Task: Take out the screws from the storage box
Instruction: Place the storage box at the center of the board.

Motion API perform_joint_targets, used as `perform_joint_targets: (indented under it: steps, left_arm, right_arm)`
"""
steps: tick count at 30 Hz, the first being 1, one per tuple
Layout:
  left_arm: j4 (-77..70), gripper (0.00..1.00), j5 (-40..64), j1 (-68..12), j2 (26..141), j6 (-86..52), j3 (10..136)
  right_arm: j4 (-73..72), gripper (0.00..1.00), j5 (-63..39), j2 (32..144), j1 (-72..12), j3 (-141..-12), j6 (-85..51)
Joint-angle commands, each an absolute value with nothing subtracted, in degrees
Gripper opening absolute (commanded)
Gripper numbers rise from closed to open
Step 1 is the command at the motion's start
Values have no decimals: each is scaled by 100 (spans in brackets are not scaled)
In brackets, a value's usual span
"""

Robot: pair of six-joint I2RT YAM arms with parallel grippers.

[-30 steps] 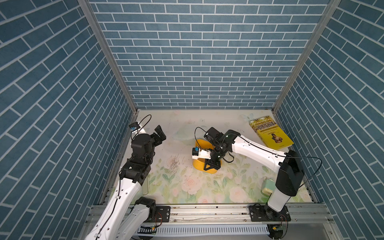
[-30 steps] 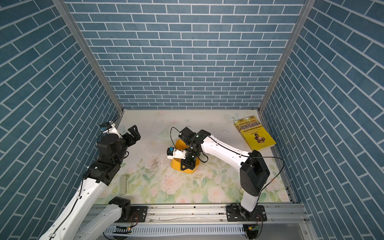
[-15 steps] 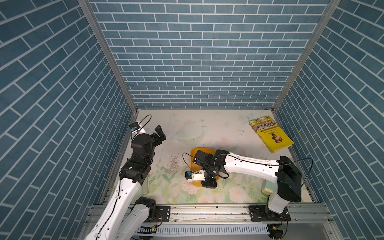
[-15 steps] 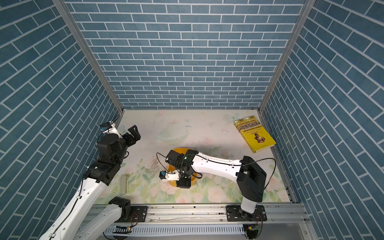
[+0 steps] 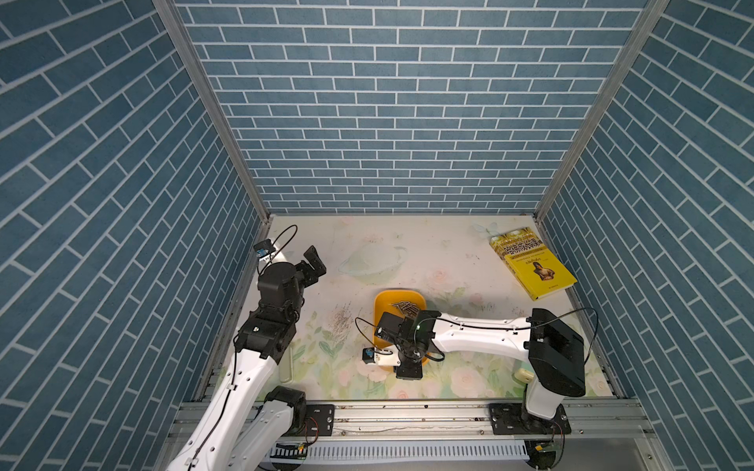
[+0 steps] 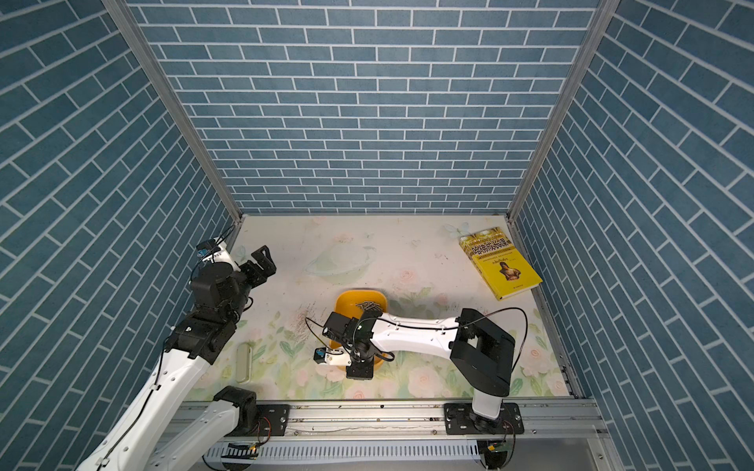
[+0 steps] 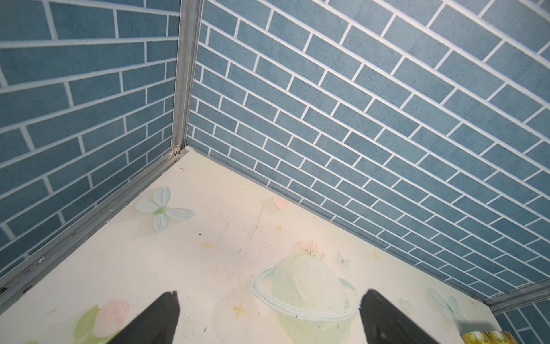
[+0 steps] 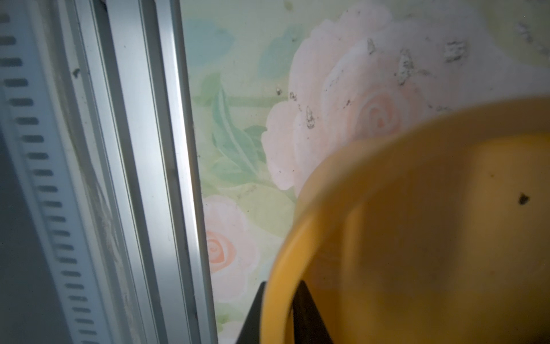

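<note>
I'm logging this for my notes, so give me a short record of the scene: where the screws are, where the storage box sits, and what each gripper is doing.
screws: heaped at the far end of the storage box
storage box: mid-scene, near end under the right arm
right gripper: jaws either side of the box's near rim; clamped or not, cannot tell
left gripper: open, empty, raised at the far left
book: far right corner, apart from the box
</note>
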State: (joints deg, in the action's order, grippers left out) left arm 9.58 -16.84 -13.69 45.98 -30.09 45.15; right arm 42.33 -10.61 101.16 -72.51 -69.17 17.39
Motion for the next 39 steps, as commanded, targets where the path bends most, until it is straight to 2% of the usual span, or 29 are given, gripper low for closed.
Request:
perform_joint_targets:
  steps: [1, 4, 6, 10, 15, 19, 24, 28, 32, 35, 39]
  left_arm:
    - [971, 100, -1633, -1380, 4545, -2980, 4622]
    - [971, 100, -1603, -1380, 4547, -2969, 4634]
    - [983, 100, -1609, -1384, 4535, -2970, 4641]
    - [969, 100, -1613, -1380, 4500, -2966, 4623]
    - [975, 100, -1579, -1380, 4500, -2963, 4649]
    - [979, 100, -1591, -1380, 4474, -2953, 4667]
    - [905, 100, -1342, -1384, 4412, -2967, 4658]
    - [897, 100, -1232, -1382, 4432, -3003, 4709]
    - [1264, 100, -1083, -1379, 4579, -3271, 4939]
    - [1685, 100, -838, -1380, 4777, -3937, 5183]
    - [762, 100, 586, -1380, 4842, -3659, 4910]
  right_arm:
    - [4079, 20, -1286, 10162, -7342, -6851, 1559]
    - [4030, 21, -1253, 10155, -7370, -6848, 1597]
    - [4040, 27, -1327, 10193, -7419, -6874, 1620]
    - [3957, 26, -1069, 10116, -7590, -6949, 1687]
    - [3898, 28, -918, 9703, -7697, -7288, 1694]
    - [3607, 33, -963, 9197, -7750, -7474, 1735]
    - [2753, 42, -764, 8395, -7750, -7101, 1536]
    - [2337, 40, -723, 8026, -7744, -6571, 1460]
    - [1920, 41, 487, 7998, -7749, -6052, 1070]
    - [1535, 39, 844, 8157, -7747, -5874, 1068]
    - [1293, 39, 1280, 8377, -7718, -5936, 1195]
